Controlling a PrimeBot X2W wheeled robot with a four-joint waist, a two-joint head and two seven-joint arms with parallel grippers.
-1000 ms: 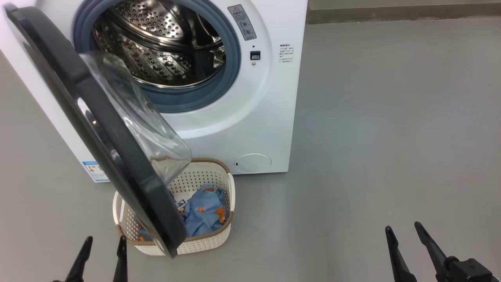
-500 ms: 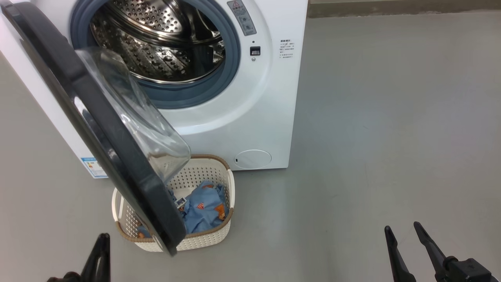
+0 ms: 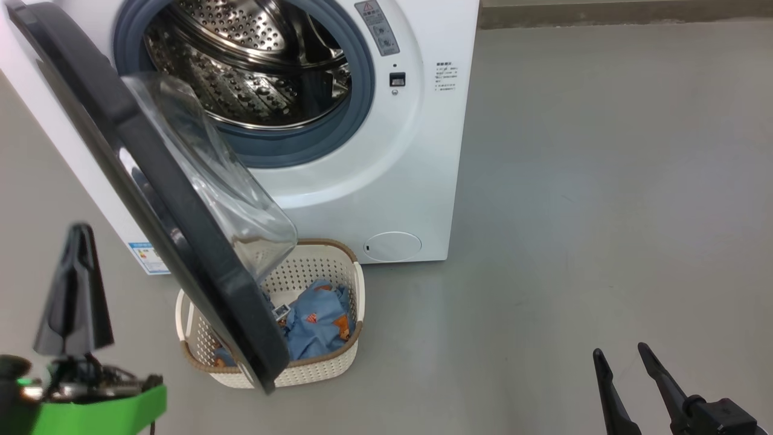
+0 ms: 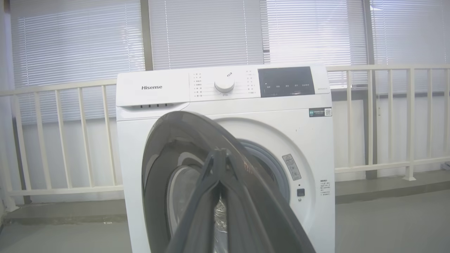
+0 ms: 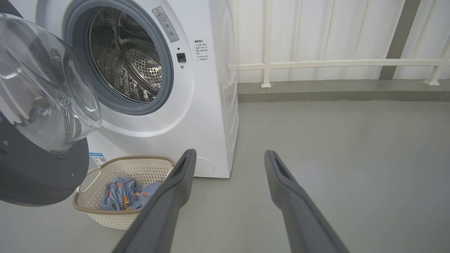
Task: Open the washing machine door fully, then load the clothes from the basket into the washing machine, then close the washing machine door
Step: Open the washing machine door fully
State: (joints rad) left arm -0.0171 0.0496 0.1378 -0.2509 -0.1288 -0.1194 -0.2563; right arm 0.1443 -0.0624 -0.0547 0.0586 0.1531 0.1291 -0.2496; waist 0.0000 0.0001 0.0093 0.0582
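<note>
Our left gripper (image 3: pixel 77 232), pinched together and empty, hovers left of the half-open door (image 3: pixel 241 326), which overhangs the basket (image 3: pixel 314 368) of clothes (image 3: pixel 317 326). A push from that outer side could swing it shut or skid off the glossy rim. Our right gripper (image 3: pixel 620 349) hangs spread apart.

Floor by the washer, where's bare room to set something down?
Bare floor lies right of the washer, back to the right gripper. Crowded: the basket of clothes sits under the door, with the left gripper just left of it.
</note>
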